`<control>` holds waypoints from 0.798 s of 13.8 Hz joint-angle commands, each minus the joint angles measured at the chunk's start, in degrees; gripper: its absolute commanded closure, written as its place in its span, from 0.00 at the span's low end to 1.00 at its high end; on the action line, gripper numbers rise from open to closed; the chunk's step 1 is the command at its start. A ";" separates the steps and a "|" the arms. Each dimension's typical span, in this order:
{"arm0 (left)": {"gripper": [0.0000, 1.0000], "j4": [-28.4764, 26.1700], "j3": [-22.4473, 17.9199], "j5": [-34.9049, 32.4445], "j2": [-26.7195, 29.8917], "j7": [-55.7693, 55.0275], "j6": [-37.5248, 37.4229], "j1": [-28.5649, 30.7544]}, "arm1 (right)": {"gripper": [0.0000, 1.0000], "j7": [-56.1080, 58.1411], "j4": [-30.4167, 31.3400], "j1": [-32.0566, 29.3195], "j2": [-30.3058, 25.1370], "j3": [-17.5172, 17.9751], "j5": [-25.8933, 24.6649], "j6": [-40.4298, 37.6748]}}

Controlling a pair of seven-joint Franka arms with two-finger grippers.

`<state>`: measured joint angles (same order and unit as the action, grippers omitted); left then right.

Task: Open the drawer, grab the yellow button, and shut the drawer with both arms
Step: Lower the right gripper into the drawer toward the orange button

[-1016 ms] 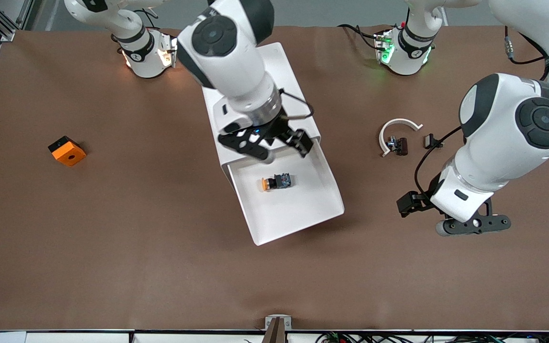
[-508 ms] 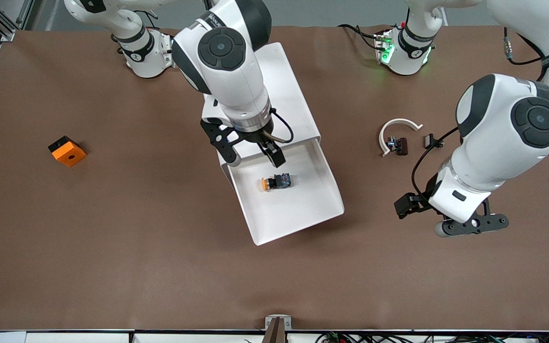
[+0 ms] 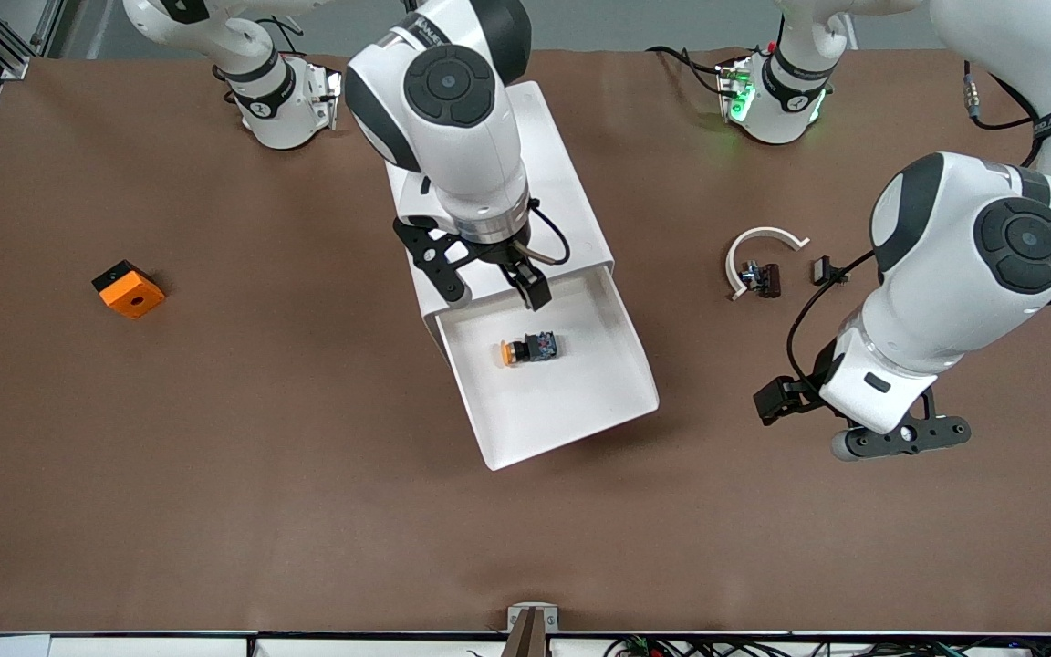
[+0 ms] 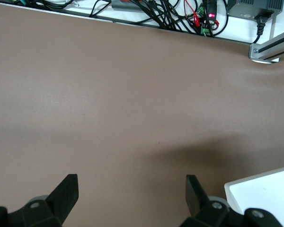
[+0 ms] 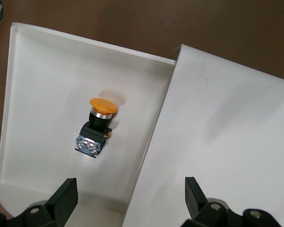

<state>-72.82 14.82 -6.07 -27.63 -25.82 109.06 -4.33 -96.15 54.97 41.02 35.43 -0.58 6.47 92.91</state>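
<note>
Right gripper (image 3: 492, 285) shifted; button (image 3: 529, 349) in drawer (image 3: 580, 401).

- The right arm (image 3: 452, 109) carries dark lettering on its white shell near the top of the front view; only part of it shows and it cannot be read with certainty.
- The left arm (image 3: 991, 265) has a black band with small pale lettering, too small to make out.
- No other text, number or sign is legible.
</note>
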 commanded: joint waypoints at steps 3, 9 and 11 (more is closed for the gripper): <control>0.00 -0.39 -0.14 -1.05 0.03 -0.81 0.89 0.02 | 0.00 -3.58 -1.01 -0.94 -1.50 -0.48 2.14 -6.07; 0.00 -0.39 -0.14 -1.14 0.03 -0.72 0.89 0.02 | 0.00 -16.78 -1.54 -1.73 -1.77 -1.35 1.53 -3.52; 0.00 -0.39 -0.14 -1.14 0.03 -0.72 0.89 -0.06 | 0.00 -16.87 -1.63 -1.38 -1.59 -1.36 1.35 -2.65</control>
<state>-72.86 14.79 -6.07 -27.88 -25.83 109.24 -4.26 -111.02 53.68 39.51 34.08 -1.92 8.07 89.53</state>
